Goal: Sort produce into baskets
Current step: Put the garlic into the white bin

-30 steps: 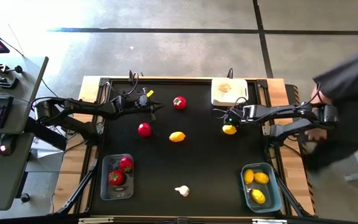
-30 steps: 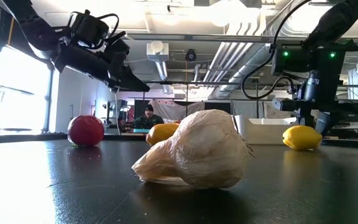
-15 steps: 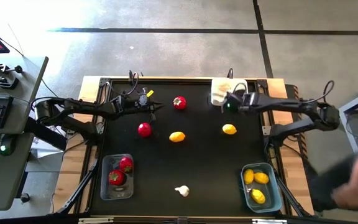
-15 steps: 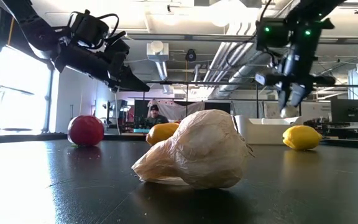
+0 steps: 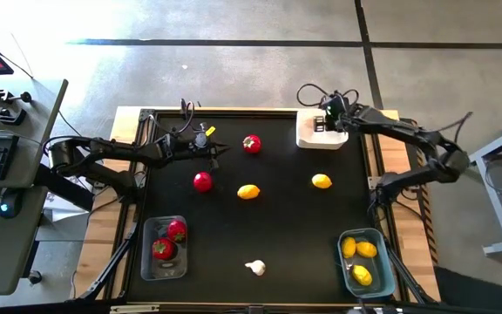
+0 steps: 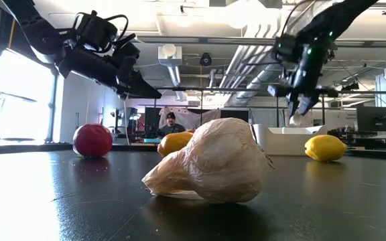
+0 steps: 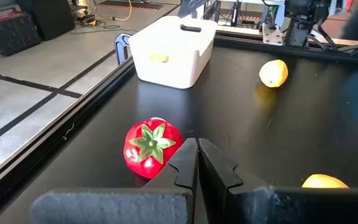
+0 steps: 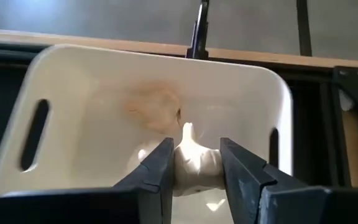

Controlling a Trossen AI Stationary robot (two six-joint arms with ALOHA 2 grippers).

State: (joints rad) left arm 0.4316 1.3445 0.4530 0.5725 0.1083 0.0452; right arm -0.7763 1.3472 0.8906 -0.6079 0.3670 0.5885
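Clear tub: near-left corner of the black counter, with two red pieces inside.
Left hand: hangs over the far-left part of the counter, fingers pressed together and gripping nothing.
Stemmed red piece: on the counter just beside the left hand's tips, its green stem showing in the left wrist view.
Plain red piece: on the counter, nearer than the left hand.
Middle lemon: an oval yellow piece, lying loose near the counter's centre.
Loose garlic bulb: on the counter at the near edge, between the clear tub and the blue-grey one; it fills the front of the low view.
Right lemon: loose on the counter, on the near side of the white tub.
White tub: far-right corner of the counter.
Right hand: over the white tub, fingers clamped on a white garlic bulb held above the tub's inside.
Blue-grey tub: near-right corner, with three yellow pieces inside.
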